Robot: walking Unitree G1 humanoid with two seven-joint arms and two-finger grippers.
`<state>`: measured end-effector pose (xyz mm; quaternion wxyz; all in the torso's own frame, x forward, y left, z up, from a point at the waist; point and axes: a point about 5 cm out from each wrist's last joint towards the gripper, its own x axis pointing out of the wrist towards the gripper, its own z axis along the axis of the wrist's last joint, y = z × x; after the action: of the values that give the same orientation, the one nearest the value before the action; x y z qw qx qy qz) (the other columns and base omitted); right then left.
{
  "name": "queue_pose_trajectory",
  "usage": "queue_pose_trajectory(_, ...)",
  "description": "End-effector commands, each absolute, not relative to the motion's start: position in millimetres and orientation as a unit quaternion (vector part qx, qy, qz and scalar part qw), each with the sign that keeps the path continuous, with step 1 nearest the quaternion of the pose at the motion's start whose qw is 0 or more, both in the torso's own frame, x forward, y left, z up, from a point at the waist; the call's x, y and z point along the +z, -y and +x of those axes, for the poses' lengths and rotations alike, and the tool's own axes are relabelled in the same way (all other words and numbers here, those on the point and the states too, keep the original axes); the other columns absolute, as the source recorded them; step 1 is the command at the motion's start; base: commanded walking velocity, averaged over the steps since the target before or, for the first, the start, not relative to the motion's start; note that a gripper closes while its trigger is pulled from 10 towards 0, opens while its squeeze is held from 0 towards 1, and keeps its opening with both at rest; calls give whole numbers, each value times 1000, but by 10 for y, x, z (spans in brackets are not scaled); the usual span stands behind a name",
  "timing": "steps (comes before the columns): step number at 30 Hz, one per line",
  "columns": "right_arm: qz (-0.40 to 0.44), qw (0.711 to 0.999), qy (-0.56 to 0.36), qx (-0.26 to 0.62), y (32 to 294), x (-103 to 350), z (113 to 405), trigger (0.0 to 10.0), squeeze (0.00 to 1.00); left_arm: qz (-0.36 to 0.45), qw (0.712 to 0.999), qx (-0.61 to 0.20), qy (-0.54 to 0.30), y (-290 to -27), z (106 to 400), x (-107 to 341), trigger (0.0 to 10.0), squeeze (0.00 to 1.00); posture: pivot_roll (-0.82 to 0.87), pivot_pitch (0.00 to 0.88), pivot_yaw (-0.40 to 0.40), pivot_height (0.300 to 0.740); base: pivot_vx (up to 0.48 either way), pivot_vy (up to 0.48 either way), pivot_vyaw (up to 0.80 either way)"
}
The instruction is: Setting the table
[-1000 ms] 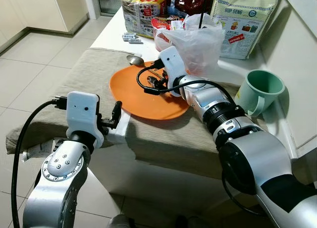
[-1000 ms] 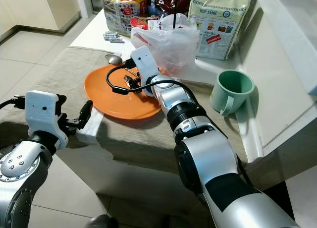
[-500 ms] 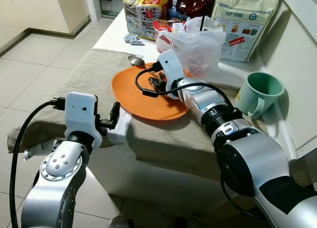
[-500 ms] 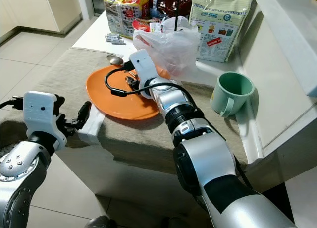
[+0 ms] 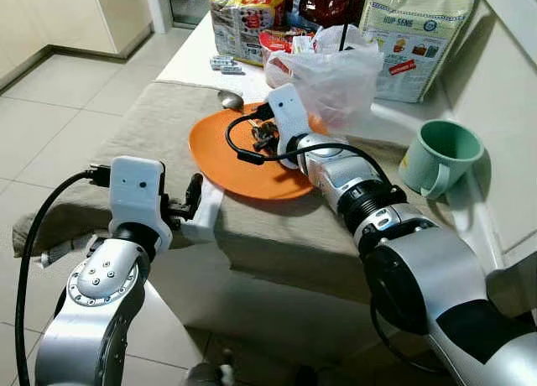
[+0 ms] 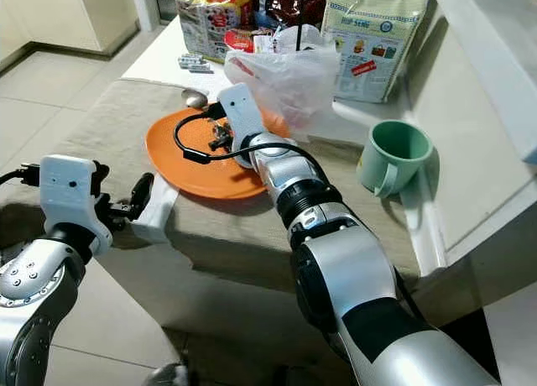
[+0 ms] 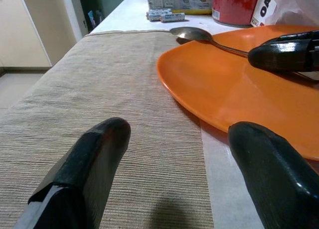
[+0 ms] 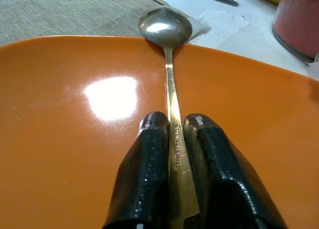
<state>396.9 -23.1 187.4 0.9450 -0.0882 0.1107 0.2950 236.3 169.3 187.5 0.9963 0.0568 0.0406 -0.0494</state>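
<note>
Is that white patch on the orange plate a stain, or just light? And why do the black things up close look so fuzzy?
Right wrist view: the white patch on the orange plate is glare from a light, not a stain; the spoon bowl shines likewise. Left wrist view: the left gripper fingers sit near the lens and blur, while the plate and cloth beyond stay sharper.

Right claw, pinched on the spoon handle, now sits slightly farther left over the orange plate, nearer the spoon's bowl at the far rim. Whole scene shifted a little from camera motion. Left claw at the table edge sits marginally lower.
</note>
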Motion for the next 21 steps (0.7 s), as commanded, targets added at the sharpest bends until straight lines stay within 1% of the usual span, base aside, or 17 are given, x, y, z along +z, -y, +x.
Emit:
queue_pose_trajectory(1,-98,945,-105,294,223,1913,3979,0,0,62,996,-46,-50,-1702,2363,1838,10000,0,137,132,-27,740,0,0,0)
queue_pose_trajectory(8,-106,947,-85,290,195,1998,3994,0,0,62,996,-45,-49,-1705,2371,1844,10000,0,140,133,-27,740,0,0,0)
queue_pose_trajectory(9,-109,947,-83,289,189,2006,3995,9216,0,62,996,-45,-48,-1707,2371,1846,10000,0,141,135,-26,740,0,0,0)
queue_pose_trajectory(10,-114,949,-71,285,182,2038,4001,10000,0,63,996,-43,-48,-1709,2370,1848,10000,0,142,135,-26,740,0,0,0)
queue_pose_trajectory(11,-118,950,-63,282,176,2061,4005,10000,0,63,996,-42,-47,-1711,2370,1850,10000,0,142,136,-27,740,0,0,0)
queue_pose_trajectory(12,-123,954,-32,273,169,2154,4020,10000,0,76,996,-38,-42,-1725,2369,1862,10000,0,143,138,-26,740,0,0,0)
queue_pose_trajectory(13,-123,954,-32,273,169,2154,4020,10000,0,76,996,-38,-42,-1725,2369,1862,10000,0,143,138,-26,740,0,0,0)
queue_pose_trajectory(14,-119,958,-1,260,180,2256,4037,10000,0,88,995,-34,-36,-1739,2367,1873,10000,0,143,137,-27,740,0,0,0)
queue_pose_trajectory(17,-102,965,44,237,240,2381,4056,10000,0,95,995,-26,-29,-1759,2366,1883,10000,0,141,133,-28,740,0,0,0)
queue_pose_trajectory(21,-95,966,36,237,279,2269,4036,10000,0,93,995,-25,-32,-1765,2370,1866,10000,0,129,130,-24,740,0,0,0)
